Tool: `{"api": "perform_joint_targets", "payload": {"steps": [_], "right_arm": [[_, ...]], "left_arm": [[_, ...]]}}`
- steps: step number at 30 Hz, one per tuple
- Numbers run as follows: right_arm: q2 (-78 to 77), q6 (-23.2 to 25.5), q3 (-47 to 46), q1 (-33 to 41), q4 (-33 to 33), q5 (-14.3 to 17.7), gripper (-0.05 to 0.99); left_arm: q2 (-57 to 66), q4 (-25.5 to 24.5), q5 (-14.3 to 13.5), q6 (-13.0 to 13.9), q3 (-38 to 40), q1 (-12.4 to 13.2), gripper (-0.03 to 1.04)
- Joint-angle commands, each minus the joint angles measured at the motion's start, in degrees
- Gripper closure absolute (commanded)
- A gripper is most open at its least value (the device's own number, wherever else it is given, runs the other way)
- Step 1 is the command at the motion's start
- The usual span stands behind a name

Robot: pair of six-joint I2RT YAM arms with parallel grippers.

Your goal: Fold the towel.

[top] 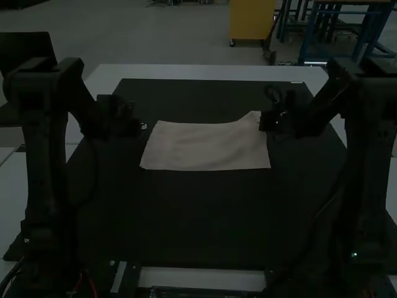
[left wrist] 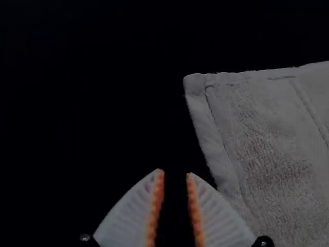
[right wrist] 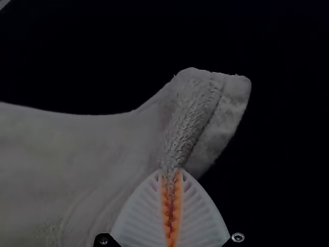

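The pale towel point(top: 205, 148) lies as a wide strip on the black mat, its far right corner raised. At that corner is my right gripper point(top: 267, 121); in the right wrist view the right gripper point(right wrist: 171, 177) is shut on a pinched fold of the towel point(right wrist: 123, 149), the corner flap standing up beyond the fingertips. Just off the towel's far left corner is my left gripper point(top: 140, 128). The left wrist view has the left gripper point(left wrist: 175, 172) open, a narrow gap between its fingers, beside the edge of the towel point(left wrist: 267, 134).
The black mat point(top: 198, 217) extends around the towel on the white table point(top: 205, 72). Both arms stand at the sides of the mat, left and right, reaching inward over it.
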Motion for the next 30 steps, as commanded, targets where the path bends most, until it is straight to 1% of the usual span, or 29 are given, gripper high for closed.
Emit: {"api": "perform_joint_targets", "payload": {"steps": [1,2,3,4,5,6,8,9,19,25,26,27,28,29,30], "right_arm": [[0.68,0.44,-0.30,0.55,0.29,-0.62,0.96],[0.76,0.36,-0.47,0.73,0.37,-0.62,0.96],[0.85,0.36,-0.65,0.73,0.37,-0.62,0.96],[0.85,0.36,-0.74,0.73,0.37,-0.62,0.96],[0.94,0.36,-0.74,0.73,0.37,-0.62,0.96],[0.94,0.36,-0.74,0.73,0.37,-0.62,0.96],[0.85,0.36,-0.74,0.82,0.37,-0.62,0.96],[0.94,0.44,-0.74,0.82,0.37,-0.62,0.96],[1.29,0.18,-1.00,0.82,0.46,-0.62,0.96],[1.20,0.18,-1.53,0.82,0.90,-0.71,0.96],[1.20,0.18,-1.61,0.82,0.99,-0.71,0.96],[1.20,0.18,-1.61,0.82,0.99,-0.80,0.96],[1.29,0.18,-1.61,0.82,0.99,-0.80,0.96],[1.38,0.27,-1.61,0.82,1.08,-0.89,0.96],[1.47,0.27,-1.61,0.82,1.08,-0.89,0.96]], "left_arm": [[-0.37,-0.24,1.40,-0.32,1.19,-0.70,0.57],[-0.29,-0.41,1.40,-0.67,1.45,-0.79,0.51],[-0.37,-0.59,1.40,-1.20,1.81,-1.05,0.43],[-0.37,-1.03,1.40,-1.37,2.16,-1.32,0.39],[-0.29,-1.12,1.31,-1.46,2.51,-1.58,0.38],[-0.20,-1.12,1.23,-1.55,2.60,-1.84,0.33],[0.59,-0.94,1.23,-1.73,2.86,-2.02,0.20],[0.94,-0.94,1.14,-1.73,3.12,-2.02,0.17],[5.34,-1.47,1.14,-1.81,5.41,-3.34,0.15],[8.06,-0.15,1.05,-1.46,5.67,-4.30,0.17],[8.50,-0.41,1.05,-1.11,5.76,-4.39,0.23],[9.03,-0.41,1.05,-0.93,5.67,-4.57,0.44],[9.47,-0.33,1.05,-0.76,5.58,-4.66,0.76],[9.91,-0.06,1.14,-0.67,5.58,-4.57,1.01],[10.00,0.03,1.23,-0.58,5.41,-4.48,0.99]]}}
